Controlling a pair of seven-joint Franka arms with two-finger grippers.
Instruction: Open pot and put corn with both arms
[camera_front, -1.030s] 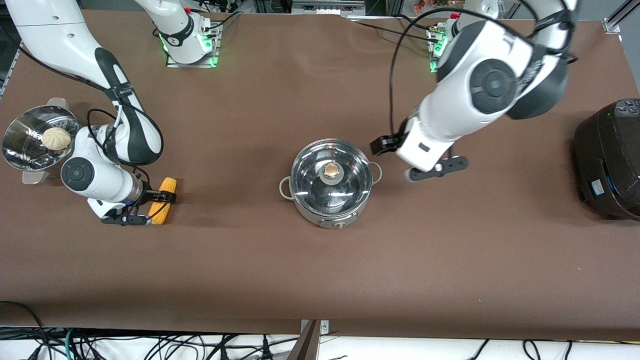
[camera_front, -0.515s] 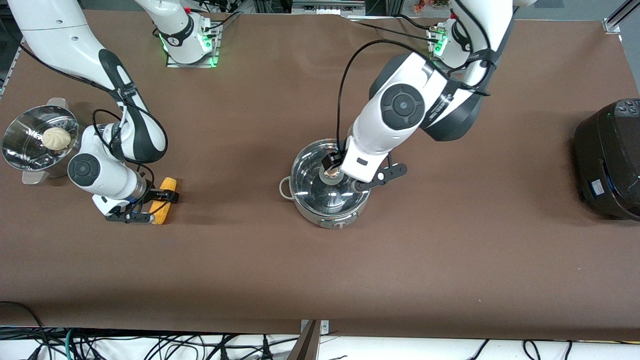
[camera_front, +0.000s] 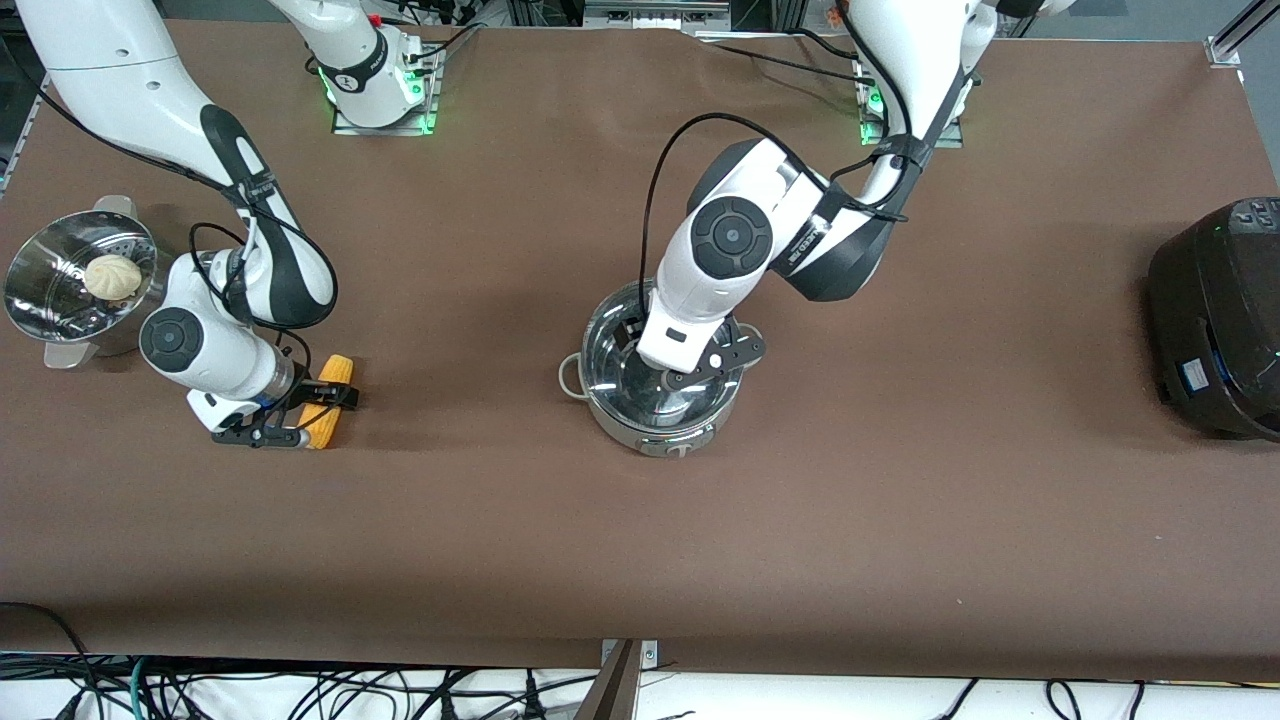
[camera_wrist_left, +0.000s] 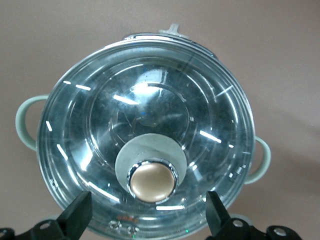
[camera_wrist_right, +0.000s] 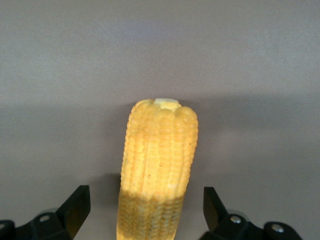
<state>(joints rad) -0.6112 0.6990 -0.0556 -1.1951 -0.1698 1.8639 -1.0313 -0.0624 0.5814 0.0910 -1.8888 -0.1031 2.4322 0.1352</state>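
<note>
**Both grippers spread, lid on, corn on the table**

At the frame's left edge a perforated steel steamer pan (camera_front: 50, 280) holds a round white bun (camera_front: 112, 277). Lower left, the right gripper (camera_front: 300, 415) straddles the yellow tapered corn cob (camera_front: 328, 402), fingers apart, not gripping. Centre, the left gripper (camera_front: 672, 352) hovers spread over the shiny round steel pot (camera_front: 660, 430), flanking its glass lid's knob (camera_wrist_left: 152, 181). A large black cooker (camera_front: 1215, 315) sits at the right edge.

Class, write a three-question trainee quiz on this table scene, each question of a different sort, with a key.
1. True or false: the glass lid is on the shiny round stainless-steel pot.
2. What lies between the right gripper's open fingers? A) white bun B) yellow corn cob C) nothing
3. Fill in: the left gripper, open, is over the lid's ____.

Key: 1 true; 2 B; 3 knob.
</note>
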